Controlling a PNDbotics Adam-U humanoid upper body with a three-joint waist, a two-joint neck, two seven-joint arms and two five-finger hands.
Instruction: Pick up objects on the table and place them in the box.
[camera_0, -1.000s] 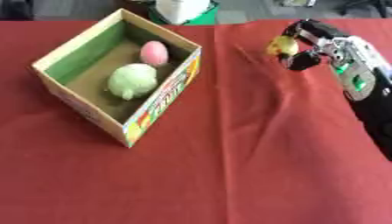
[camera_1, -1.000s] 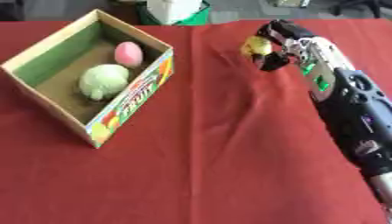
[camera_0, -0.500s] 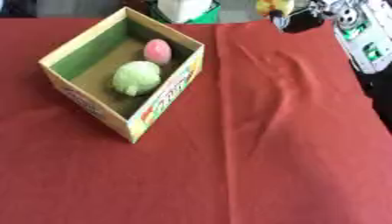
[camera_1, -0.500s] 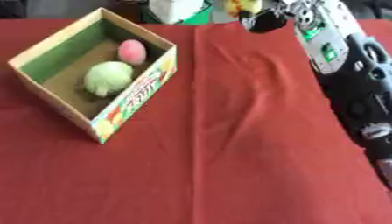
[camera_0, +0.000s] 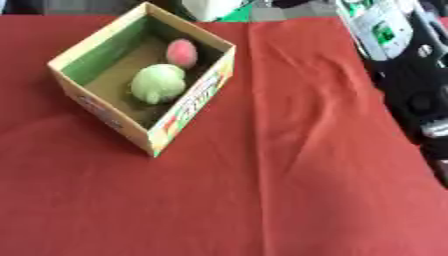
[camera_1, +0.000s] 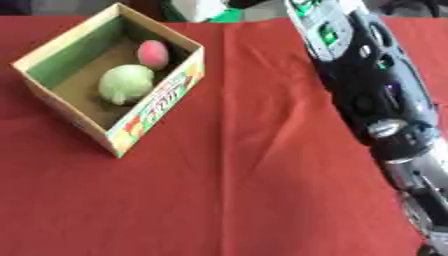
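Note:
An open cardboard box (camera_0: 191, 111) with a green inner wall stands at the upper left of the red tablecloth (camera_0: 262, 195). Inside it lie a pale green round fruit (camera_0: 157, 84) and a smaller pink one (camera_0: 181, 52). My right arm (camera_1: 367, 75), black with silver and green parts, runs from the lower right corner up to the top edge. Its hand is beyond the top edge and hidden. My left hand shows in no view.
A white and green object (camera_0: 214, 7) sits past the table's far edge, behind the box. The cloth has a few creases (camera_0: 302, 55) to the right of the box.
My right hand, shut on a yellow thing, rose and left the pictures at the top. The fruits in the box lie as before.

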